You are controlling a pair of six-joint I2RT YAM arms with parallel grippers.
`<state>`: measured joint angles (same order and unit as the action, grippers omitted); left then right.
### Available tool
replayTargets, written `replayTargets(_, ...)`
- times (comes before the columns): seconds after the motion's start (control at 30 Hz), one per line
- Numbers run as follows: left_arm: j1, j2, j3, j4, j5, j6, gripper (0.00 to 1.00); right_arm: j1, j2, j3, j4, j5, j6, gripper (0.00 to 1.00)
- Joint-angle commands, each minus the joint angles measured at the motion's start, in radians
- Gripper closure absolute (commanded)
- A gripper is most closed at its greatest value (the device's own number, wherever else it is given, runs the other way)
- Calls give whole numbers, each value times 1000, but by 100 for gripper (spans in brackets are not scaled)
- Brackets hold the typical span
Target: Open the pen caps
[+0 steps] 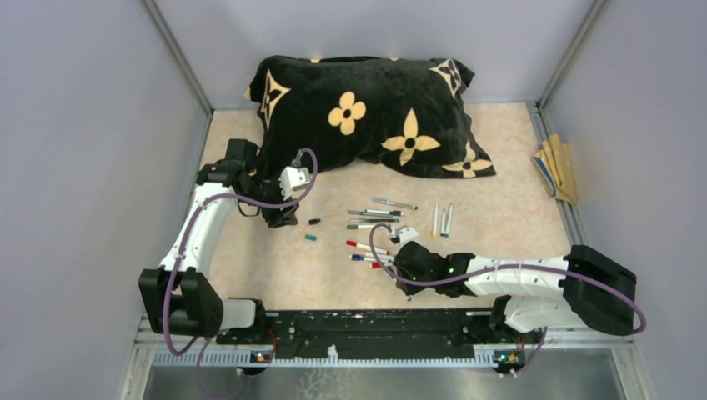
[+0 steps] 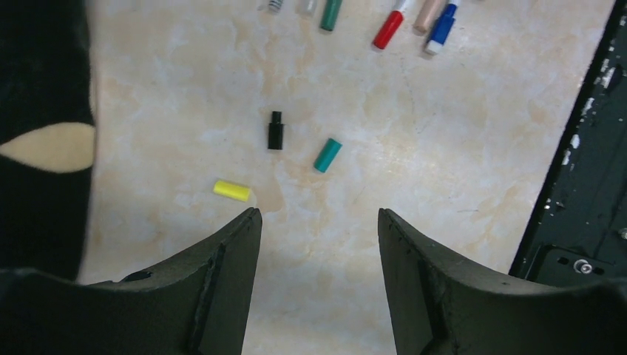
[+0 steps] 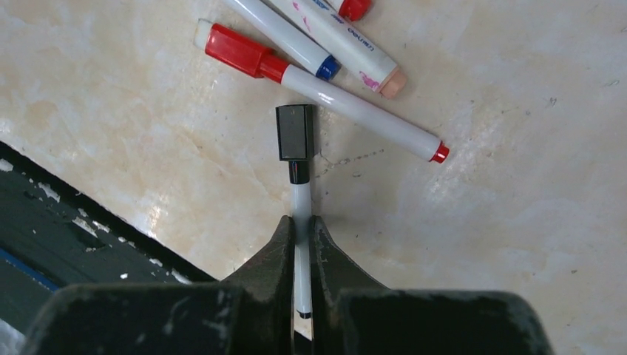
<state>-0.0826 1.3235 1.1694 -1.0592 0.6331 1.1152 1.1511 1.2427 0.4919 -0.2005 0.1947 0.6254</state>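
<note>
Gripping a pen [image 3: 300, 196] by its white barrel, the right claw [image 3: 301, 224] was shut tight, both fingers pressed flat on the barrel. The pen's cap [image 3: 295, 132], black and seated on the barrel, stuck out past the fingertips. Its far end came close to a red pen [image 3: 355, 109] lying slantwise across the way; whether they touched could not be told. A blue-tipped pen [image 3: 285, 35] lay just beyond that. On the near side of this claw ran the black rail [image 3: 66, 214] at the table's near edge, close by, with a narrow strip of table [image 3: 517, 244] between.

The left claw [image 2: 319, 216] hung open, jaws well apart and holding nothing, above bare tabletop. Ahead of its tips lay three loose caps, all apart from one another: a yellow cap [image 2: 231, 191] nearest the left finger, a loose black cap [image 2: 275, 130] beyond it, and a green cap [image 2: 327, 155] beside that. The pillow [image 2: 37, 111] crowded this claw on one side, its edge near the yellow cap; the rail stood well off on the other.

From above, the other pens [image 1: 377, 217] lay scattered mid-table between the two claws. Bare tabletop stretched from them toward a folded tan cloth [image 1: 557, 167] against the right wall.
</note>
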Motion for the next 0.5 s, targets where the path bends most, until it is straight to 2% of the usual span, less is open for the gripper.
replayTargets(0.0, 3, -43, -88, -59, 157, 93, 34, 13, -60, 26, -31, -46, 7, 100)
replayTargets(0.2, -48, -120, -177, -57, 251, 177, 33, -32, -86, 176, -72, -201, -40, 100)
replayTargets(0.3, -120, -161, -188, -49, 249, 200, 34, -89, -72, 228, -54, -340, -41, 100)
replayTargets(0.47, -290, -264, -214, 55, 174, 197, 33, -174, 12, 350, -4, -581, -24, 100)
